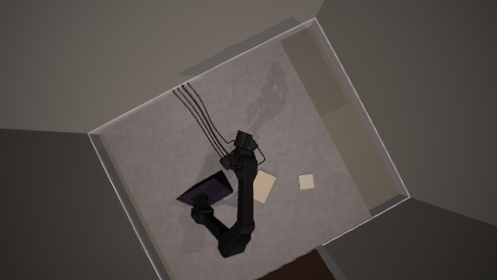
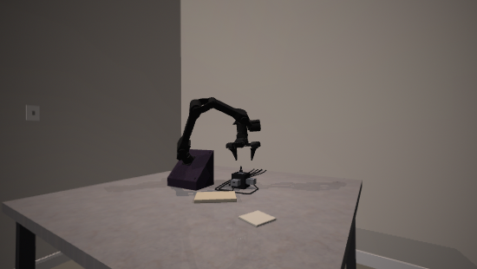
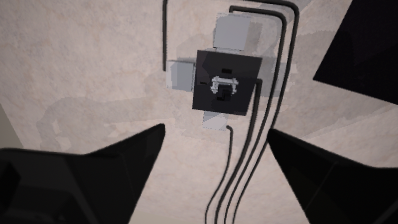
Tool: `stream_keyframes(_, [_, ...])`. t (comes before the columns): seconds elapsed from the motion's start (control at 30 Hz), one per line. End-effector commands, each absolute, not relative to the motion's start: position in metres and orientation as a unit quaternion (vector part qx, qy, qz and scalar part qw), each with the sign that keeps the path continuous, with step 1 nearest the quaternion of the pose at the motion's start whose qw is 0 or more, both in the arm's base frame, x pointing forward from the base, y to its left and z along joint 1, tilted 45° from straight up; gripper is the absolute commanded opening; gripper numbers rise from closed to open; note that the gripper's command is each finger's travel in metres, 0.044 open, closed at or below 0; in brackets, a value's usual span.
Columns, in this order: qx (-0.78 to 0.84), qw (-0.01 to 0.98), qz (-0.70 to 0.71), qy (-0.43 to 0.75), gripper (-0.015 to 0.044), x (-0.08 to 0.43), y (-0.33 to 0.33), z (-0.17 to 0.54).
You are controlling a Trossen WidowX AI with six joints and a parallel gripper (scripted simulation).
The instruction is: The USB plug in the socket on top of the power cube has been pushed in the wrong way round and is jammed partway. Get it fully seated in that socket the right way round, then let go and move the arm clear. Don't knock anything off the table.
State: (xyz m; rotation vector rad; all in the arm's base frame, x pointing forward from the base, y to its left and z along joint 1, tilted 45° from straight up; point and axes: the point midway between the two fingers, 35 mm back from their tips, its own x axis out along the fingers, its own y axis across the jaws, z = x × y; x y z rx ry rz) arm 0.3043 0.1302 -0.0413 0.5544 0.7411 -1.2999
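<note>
The black power cube sits on the table with grey plugs in its sides. The small USB plug stands up from the cube's top face; in the wrist view it shows as a dark body by a pale metallic outline. How deep it sits and which way round it is cannot be told. In the top view the arm hides the cube's top. My gripper points down, open and empty, a little above the plug. In the wrist view the plug lies ahead of the gap between the fingertips.
Grey plugs stick out from the cube's sides. Black cables run from there to the table's edge. A purple wedge-shaped base, a beige block and a pale square tile are on the table.
</note>
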Motion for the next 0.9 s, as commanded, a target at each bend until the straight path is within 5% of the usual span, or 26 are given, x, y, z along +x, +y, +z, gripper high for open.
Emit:
stream_keyframes(0.0, [0.226,0.693,-0.608,0.317,0.044,0.301,0.11,-0.034])
stream_keyframes(0.87, [0.226,0.693,-0.608,0.316,0.044,0.3,0.098,-0.049])
